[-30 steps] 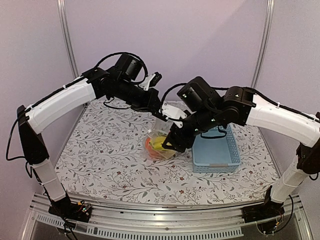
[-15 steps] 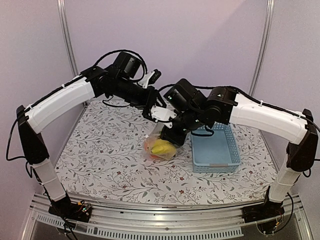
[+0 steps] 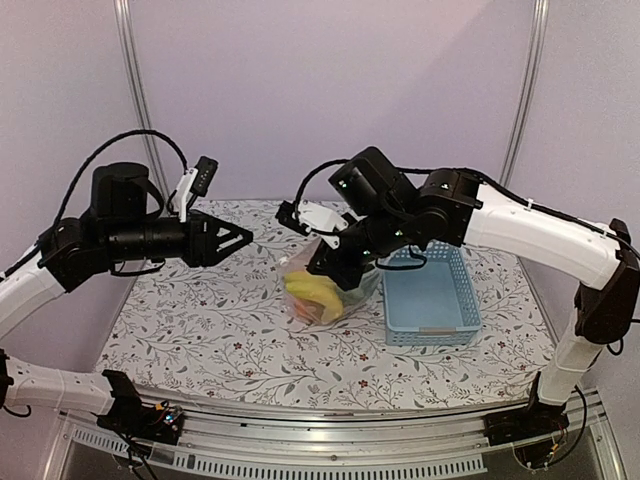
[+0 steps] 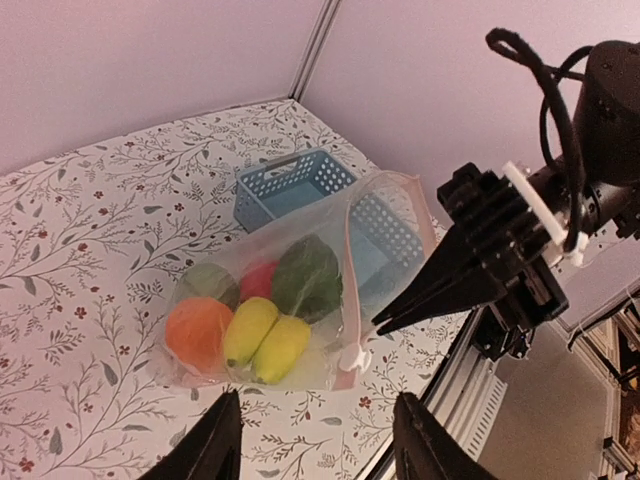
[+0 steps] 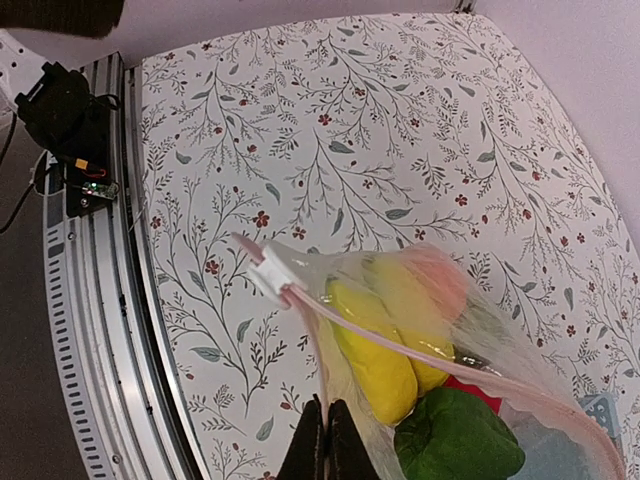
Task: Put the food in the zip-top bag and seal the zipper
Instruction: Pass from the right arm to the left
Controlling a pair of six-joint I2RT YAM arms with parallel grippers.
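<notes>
The clear zip-top bag sits mid-table with the food inside: yellow bananas, an orange piece, a red piece and a green piece. My right gripper is shut on the bag's pink mouth edge and holds it up. The pink zipper stands parted, its white tab at the left end. My left gripper hangs open to the left of the bag, apart from it, with nothing between its fingers. From above, the left gripper points at the right gripper.
A light-blue mesh basket stands right of the bag, touching it or nearly so. The aluminium rail runs along the table's near edge. The flowered tablecloth covers the table.
My left gripper opened, let go of the bag and drew back to the left. My right gripper shut on the bag's mouth edge and rose slightly, up and left.
</notes>
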